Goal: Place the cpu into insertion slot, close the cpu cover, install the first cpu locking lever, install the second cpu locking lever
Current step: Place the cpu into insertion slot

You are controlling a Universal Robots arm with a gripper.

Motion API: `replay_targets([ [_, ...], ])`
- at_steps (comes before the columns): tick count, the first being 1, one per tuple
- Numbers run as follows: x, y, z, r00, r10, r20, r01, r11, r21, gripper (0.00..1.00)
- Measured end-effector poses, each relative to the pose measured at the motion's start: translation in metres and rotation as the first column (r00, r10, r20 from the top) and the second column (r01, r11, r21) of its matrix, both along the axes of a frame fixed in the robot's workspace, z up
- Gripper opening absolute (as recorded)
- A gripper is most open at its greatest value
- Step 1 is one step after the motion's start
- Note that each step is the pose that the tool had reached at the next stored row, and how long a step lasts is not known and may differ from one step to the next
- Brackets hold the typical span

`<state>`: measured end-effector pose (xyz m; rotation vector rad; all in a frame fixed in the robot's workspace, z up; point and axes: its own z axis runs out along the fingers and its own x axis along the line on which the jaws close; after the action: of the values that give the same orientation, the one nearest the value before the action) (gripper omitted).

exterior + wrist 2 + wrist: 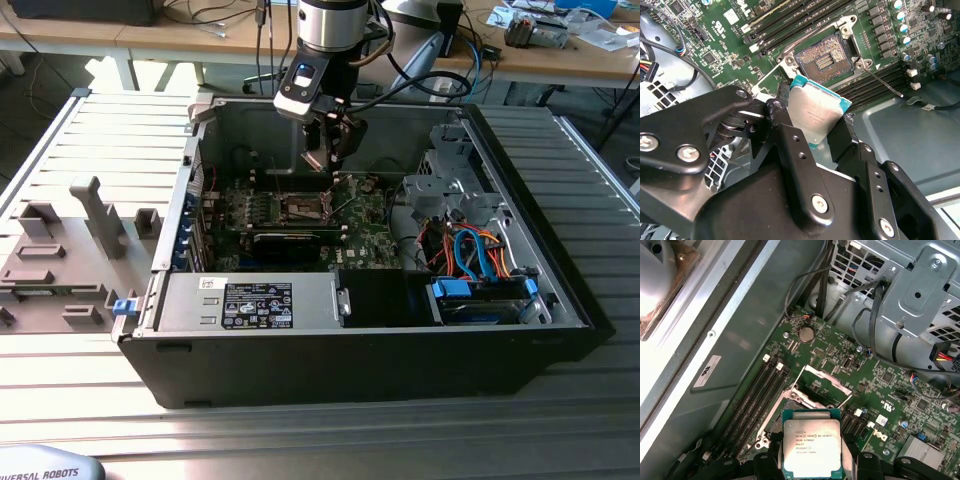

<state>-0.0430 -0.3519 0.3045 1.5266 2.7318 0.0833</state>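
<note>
1. step in hand: cpu placement; tool point(812, 120) grips the cpu point(817, 115) by two edges.
2. cpu hangs just above the bare insertion slot point(825, 59), not touching.
3. seating likely calls for squaring it to the slot.

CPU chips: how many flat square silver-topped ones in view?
1. The flat square chip with the dull silver top is clamped in the black gripper, not yet in the empty silver-bordered square socket. Others could be hidden behind the gripper.
</note>
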Motion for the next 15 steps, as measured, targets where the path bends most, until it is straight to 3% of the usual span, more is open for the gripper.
replay_targets([
  [15, 0.0, 0.0, -0.0001, 0.9999, -0.01, 0.0, 0.01, 0.9999, 0.0, 0.54],
])
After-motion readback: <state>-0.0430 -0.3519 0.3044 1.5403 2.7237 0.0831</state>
